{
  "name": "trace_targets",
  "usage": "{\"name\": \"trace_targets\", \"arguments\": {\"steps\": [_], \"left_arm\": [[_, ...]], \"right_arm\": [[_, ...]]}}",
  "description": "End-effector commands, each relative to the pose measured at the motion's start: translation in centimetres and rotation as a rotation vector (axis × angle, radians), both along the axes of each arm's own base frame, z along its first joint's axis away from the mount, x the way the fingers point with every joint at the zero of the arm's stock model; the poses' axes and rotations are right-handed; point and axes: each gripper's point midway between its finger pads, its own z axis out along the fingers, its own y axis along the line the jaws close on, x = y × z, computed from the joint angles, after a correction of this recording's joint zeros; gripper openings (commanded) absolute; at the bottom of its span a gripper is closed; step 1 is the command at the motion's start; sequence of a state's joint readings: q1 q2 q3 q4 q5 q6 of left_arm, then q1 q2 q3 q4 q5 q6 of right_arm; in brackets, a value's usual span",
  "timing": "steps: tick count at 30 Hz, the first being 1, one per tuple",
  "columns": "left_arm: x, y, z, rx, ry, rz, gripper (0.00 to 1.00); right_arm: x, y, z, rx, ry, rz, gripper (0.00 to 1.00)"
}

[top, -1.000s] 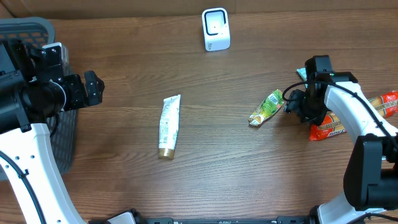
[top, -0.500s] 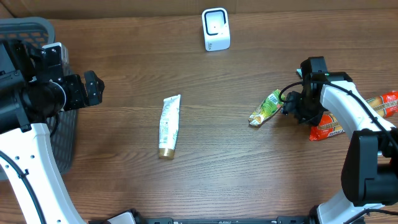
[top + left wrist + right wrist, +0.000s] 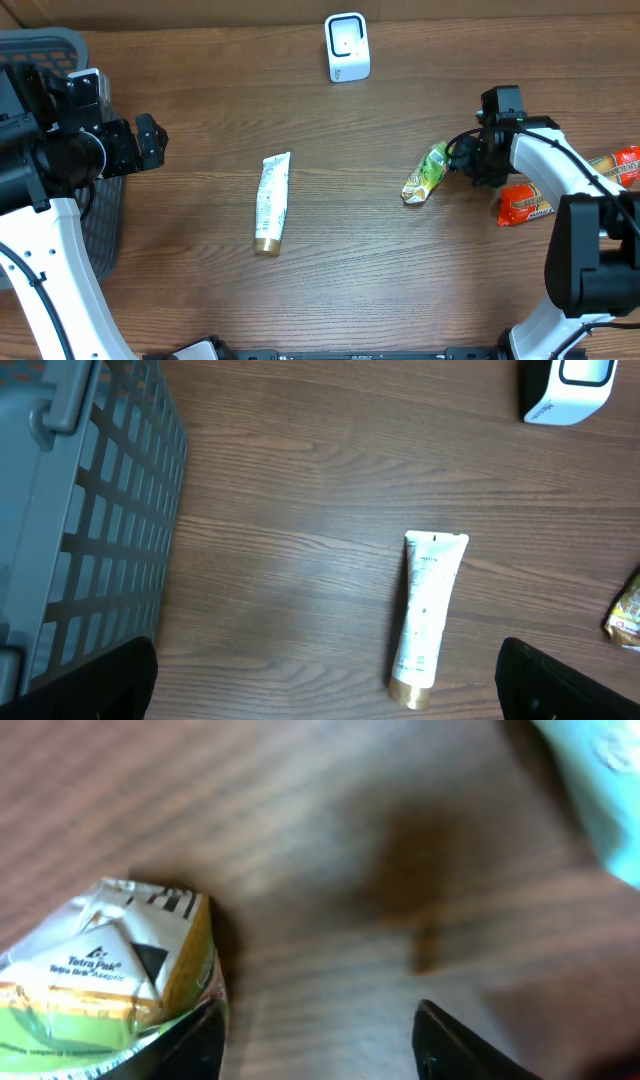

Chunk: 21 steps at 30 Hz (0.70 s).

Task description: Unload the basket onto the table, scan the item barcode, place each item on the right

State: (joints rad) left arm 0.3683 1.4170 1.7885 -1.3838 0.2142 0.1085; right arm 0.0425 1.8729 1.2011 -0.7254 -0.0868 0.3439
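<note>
Green-and-yellow Tetra Pak drink carton lies flat on brown wood-grain table, R of centre. It's tilted, upper end toward black two-finger R gripper. Wrist view: carton's folded end w/ printed logo sits just beside one finger, mostly outside the gap. Jaws stand apart, only bare table btwn them, nothing pinched; touching or not, can't tell.

Nearer the robot's edge, white squeeze tube w/ gold cap lies mid-table, cap toward near edge, well apart from carton. Red-orange foil snack packets lie beside R arm, partly under it.

Further back on L, black L gripper hangs w/ fingers spread wide, empty, next to grey slatted plastic basket.

Farthest: small white boxy scanner upright at far edge, well apart from carton.
</note>
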Motion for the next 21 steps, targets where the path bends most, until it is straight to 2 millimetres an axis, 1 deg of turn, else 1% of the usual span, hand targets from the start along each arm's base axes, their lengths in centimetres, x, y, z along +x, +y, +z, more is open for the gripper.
{"name": "trace_targets", "arguments": {"steps": [1,4,7,9,10,12,15,18,19,21], "left_arm": [[0.2,-0.1,0.5,0.001,-0.016,-0.018,1.0],[0.2,-0.1,0.5,0.001,-0.016,-0.018,1.0],[0.2,-0.1,0.5,0.001,-0.016,-0.018,0.99],[0.2,-0.1,0.5,0.001,-0.016,-0.018,0.99],[0.2,-0.1,0.5,0.001,-0.016,-0.018,0.99],[0.2,-0.1,0.5,0.001,-0.016,-0.018,1.0],[0.2,-0.1,0.5,0.001,-0.016,-0.018,1.0],[0.2,-0.1,0.5,0.001,-0.016,-0.018,1.0],[0.2,-0.1,0.5,0.001,-0.016,-0.018,1.0],[0.2,-0.1,0.5,0.001,-0.016,-0.018,0.99]], "right_arm": [[1.0,2.2,0.4,0.097,-0.053,0.097,0.61],[2.3,3.4,1.7,0.152,-0.112,0.159,0.61],[3.2,5.3,3.1,0.199,-0.169,0.268,0.61],[3.3,6.6,3.7,0.209,-0.189,0.334,0.61],[3.2,7.0,3.9,0.206,-0.186,0.353,0.62],[2.7,7.5,4.3,0.209,-0.161,0.369,0.66],[2.1,7.3,5.5,0.218,-0.11,0.337,0.66],[1.6,6.5,6.9,0.219,-0.075,0.313,0.66],[1.3,6.2,7.1,0.22,-0.061,0.307,0.67],[0.5,5.5,6.7,0.193,-0.017,0.293,0.73]]}}
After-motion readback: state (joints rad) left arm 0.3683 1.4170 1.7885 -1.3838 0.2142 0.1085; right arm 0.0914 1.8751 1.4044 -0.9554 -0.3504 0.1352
